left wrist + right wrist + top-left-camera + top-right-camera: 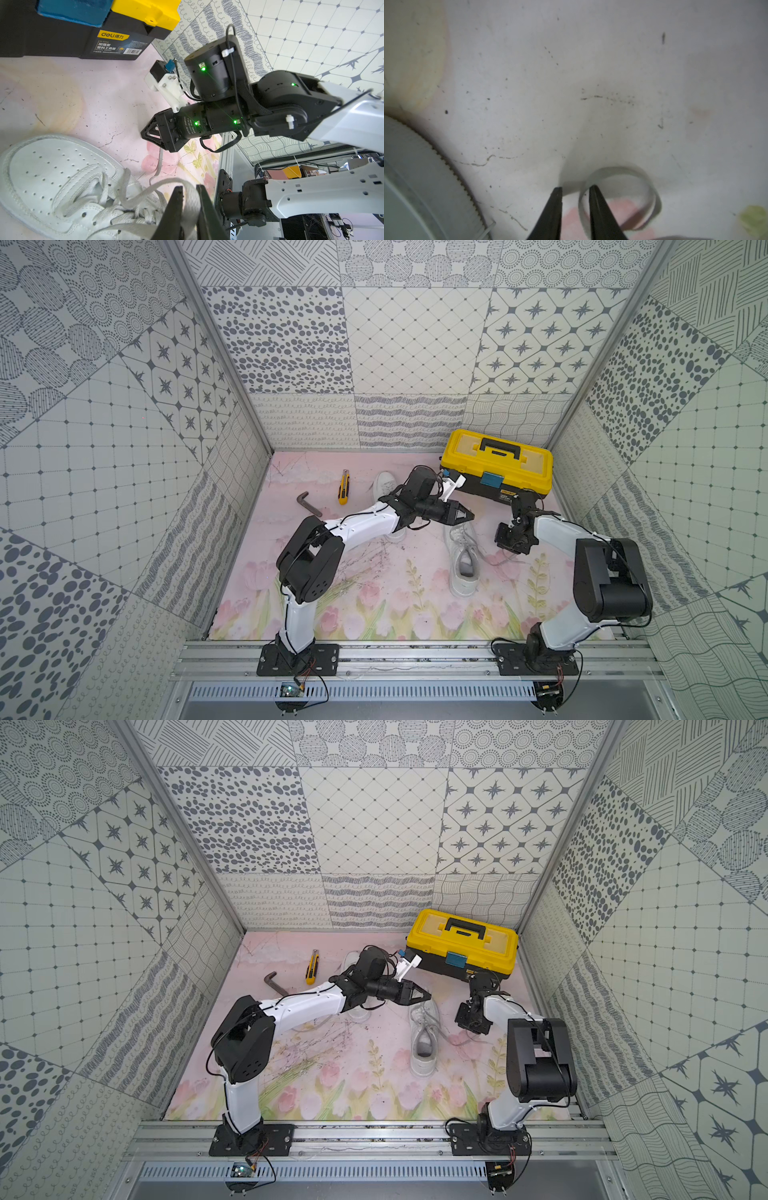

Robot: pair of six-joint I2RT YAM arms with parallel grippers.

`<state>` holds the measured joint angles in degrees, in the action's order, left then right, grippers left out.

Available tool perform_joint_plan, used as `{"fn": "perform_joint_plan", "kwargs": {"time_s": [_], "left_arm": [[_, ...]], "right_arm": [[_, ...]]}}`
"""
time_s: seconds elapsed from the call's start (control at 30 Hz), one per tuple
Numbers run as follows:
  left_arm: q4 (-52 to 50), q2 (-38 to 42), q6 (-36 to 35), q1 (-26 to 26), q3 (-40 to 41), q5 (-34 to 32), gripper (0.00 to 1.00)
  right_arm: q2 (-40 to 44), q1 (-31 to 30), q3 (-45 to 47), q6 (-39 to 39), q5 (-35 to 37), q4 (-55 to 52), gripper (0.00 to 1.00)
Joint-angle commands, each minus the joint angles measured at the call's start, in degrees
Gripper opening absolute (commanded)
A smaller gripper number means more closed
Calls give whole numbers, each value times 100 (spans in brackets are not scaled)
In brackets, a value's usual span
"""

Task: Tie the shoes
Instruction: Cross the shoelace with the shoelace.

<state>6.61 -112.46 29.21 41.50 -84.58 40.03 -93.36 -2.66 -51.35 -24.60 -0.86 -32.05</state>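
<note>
We see the nearer shoe [463, 562] lying on the floral mat [374, 614] just to 3 o'clock of its middle, toe toward 12 o'clock and heel toward 6, its laces loose. The second shoe [385, 484] sits at about 11 o'clock of the mat's middle, mostly hidden under the left arm.

The left gripper [469, 514] hangs over the nearer shoe's toe end. From the left wrist we find its fingers [176, 207] only a narrow slot apart. A flat lace strand [170, 185] rises from the shoe's lacing and runs down through that slot, filling it. We cannot tell whether the strand is pinched or merely lying there.

The right gripper [576, 193] points down at the mat at 3 o'clock of the same shoe, near it. Its fingers [556, 207] stand a little apart with bare mat showing between them. One side of a curled lace loop [616, 169] passes through the gap, close against one finger and clear of the other, so we see nothing gripped.

A yellow toolbox [496, 464] stands at 1 o'clock, with a utility knife [344, 487] and a hex key [308, 504] at 10 to 11 o'clock
</note>
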Motion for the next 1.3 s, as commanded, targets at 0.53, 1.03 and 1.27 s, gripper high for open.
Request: {"fn": "perform_joint_plan", "kwargs": {"time_s": [0.53, 1.03, 1.27], "left_arm": [[315, -40, -209, -41, 2, 545, 24], [265, -56, -398, -36, 48, 221, 26], [266, -106, -442, -39, 24, 154, 28]], "right_arm": [[2446, -142, -832, -452, -3562, -87, 0], [2941, -341, -1697, -1053, -4135, 48, 0], [3014, -504, -2057, -1212, -4284, 59, 0]]}}
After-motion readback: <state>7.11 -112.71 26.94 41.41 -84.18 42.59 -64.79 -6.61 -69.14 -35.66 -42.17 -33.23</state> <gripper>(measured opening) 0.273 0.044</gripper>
